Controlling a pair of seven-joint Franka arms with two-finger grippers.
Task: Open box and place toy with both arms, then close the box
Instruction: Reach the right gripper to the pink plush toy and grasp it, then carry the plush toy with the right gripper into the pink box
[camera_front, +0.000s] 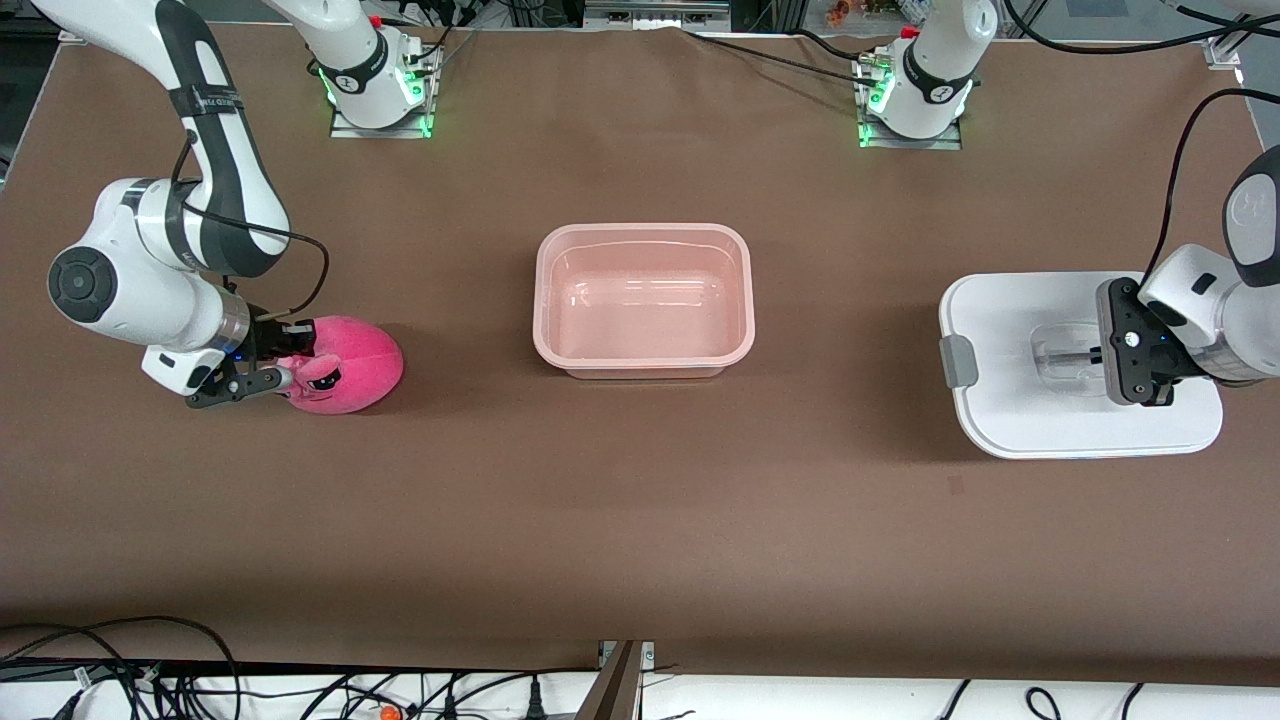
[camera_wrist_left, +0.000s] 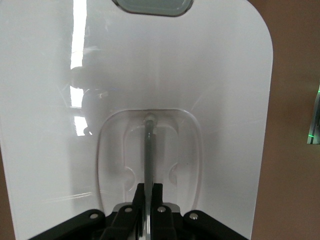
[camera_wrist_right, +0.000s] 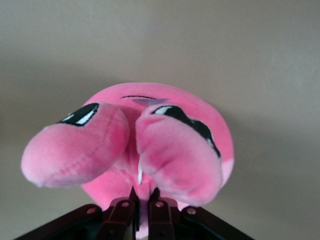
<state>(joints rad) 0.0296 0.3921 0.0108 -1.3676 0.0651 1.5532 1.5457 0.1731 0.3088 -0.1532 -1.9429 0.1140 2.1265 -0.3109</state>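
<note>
Right gripper (camera_front: 262, 372) pinching toy (camera_front: 345, 365), fingers clamped on plush, toy resting on table (camera_front: 640, 520) at right arm's end. Box (camera_front: 643, 300) sitting open at table centre. Left gripper (camera_front: 1100, 355) clamped on lid (camera_front: 1010, 420) handle bar (camera_wrist_left: 149, 150), lid lying at left arm's end.

White lid (camera_wrist_left: 150, 75), left gripper (camera_wrist_left: 146, 200) jaws clamped on handle bar (camera_wrist_left: 148, 150)

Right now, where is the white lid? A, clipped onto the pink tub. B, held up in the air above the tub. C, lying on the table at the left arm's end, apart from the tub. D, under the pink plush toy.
C: the lid lies flat on the table, well apart from the open tub.
</note>
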